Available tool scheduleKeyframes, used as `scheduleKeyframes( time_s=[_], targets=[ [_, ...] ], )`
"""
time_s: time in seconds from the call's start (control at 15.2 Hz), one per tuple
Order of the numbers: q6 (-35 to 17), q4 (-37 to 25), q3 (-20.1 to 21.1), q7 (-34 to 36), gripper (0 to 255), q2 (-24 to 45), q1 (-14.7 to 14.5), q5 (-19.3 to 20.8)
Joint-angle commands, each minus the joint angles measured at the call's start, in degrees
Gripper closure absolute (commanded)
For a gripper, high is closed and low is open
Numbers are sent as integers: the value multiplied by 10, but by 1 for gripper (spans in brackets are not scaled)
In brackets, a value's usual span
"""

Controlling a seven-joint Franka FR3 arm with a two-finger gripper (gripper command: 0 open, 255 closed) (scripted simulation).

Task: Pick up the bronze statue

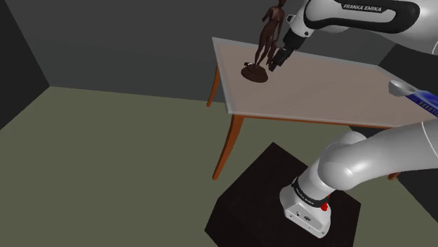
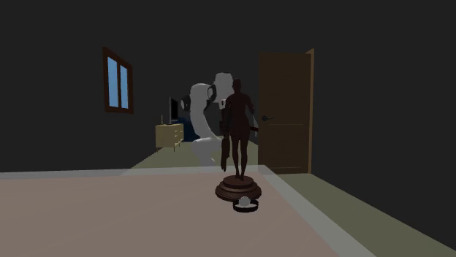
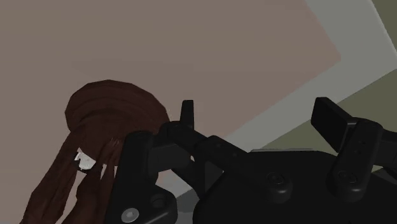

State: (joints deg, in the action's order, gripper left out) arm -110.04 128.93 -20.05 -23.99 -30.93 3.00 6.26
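where the brown statue (image 1: 267, 42) stands upright on its round base near a corner of the table (image 1: 316, 91), we see the black gripper (image 1: 276, 62) just beside its legs, fingers spread apart and grasping nothing, statue outside them, white arm (image 1: 365, 14) above, olive floor (image 1: 105, 154) below

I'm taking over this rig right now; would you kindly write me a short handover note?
The black end effector is open and holds nothing.
The dark brown figure statue on a round base stands upright near a corner of the beige-topped table; in the wrist view it sits outside the fingers, not between them.
Done: approach.
Left: bring the fingers around the statue, close, lift.
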Motion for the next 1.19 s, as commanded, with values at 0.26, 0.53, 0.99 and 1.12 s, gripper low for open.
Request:
scheduleKeyframes(
  time_s=[0.26,0.53,0.99,1.12],
  targets=[
    [-66,-69,-83,-92,0,84,-16,-49],
    [-93,-131,-143,-165,0,152,-33,-113],
    [-89,-261,-235,-308,0,295,-41,-285],
    [-103,-246,-233,-314,0,295,-40,-288]
  ],
)
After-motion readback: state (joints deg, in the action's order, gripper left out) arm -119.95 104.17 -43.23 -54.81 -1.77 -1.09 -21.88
